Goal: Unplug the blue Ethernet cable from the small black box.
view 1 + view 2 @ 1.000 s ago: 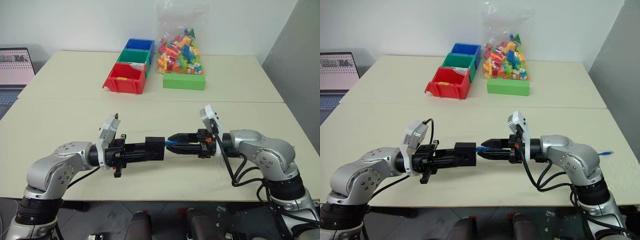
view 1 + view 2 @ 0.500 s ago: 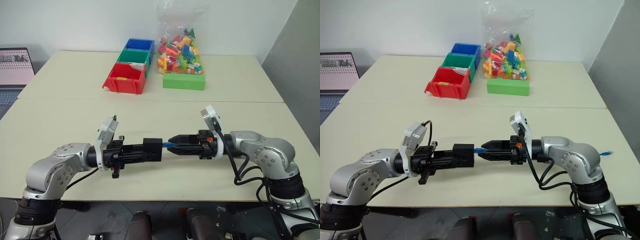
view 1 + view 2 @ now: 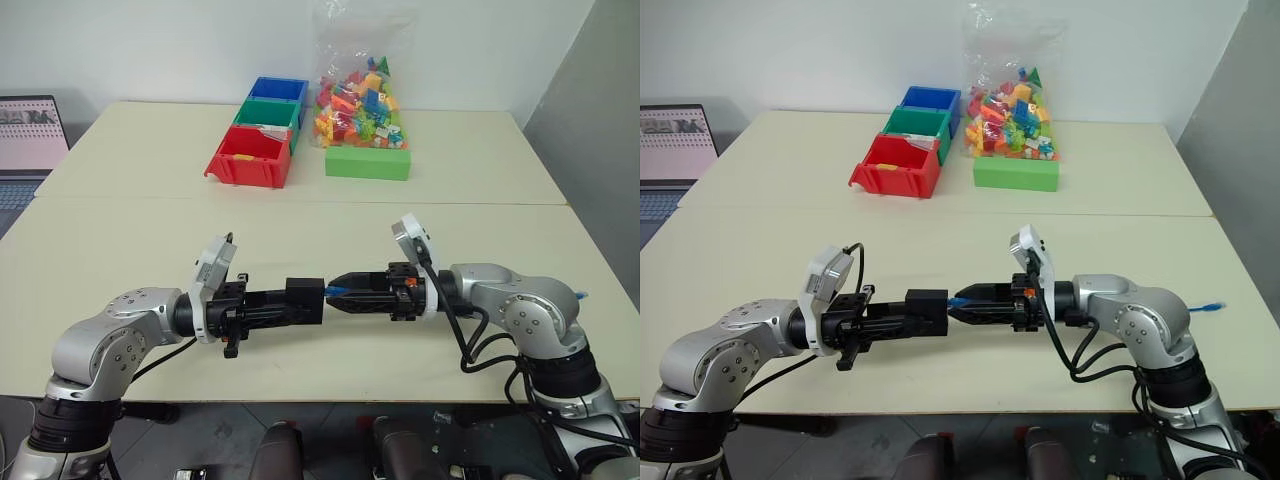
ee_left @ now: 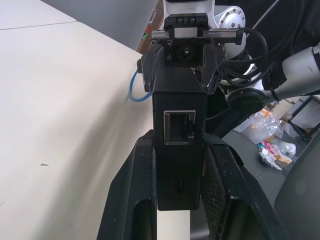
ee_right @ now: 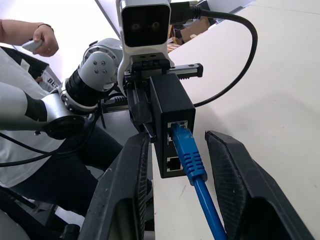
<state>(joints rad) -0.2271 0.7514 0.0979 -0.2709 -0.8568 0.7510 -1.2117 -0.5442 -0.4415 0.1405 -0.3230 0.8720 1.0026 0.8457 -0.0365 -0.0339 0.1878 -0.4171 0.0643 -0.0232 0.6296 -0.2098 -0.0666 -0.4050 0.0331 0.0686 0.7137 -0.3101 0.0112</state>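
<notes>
Above the front edge of the cream table: two grippers met over the small black box.

From left to right, the left gripper pointed level toward the right and was clamped flat on the small black box, one finger on each broad side, as the left wrist view showed. The blue Ethernet cable sat with its plug in the upper of two ports on the box face turned to the right arm. The right gripper pointed level toward the left, its fingers part-spread on either side of the plug and cord; whether they touched the plug could not be told. Behind stood red, green and blue bins, then a green block under a bag of coloured bricks.
</notes>
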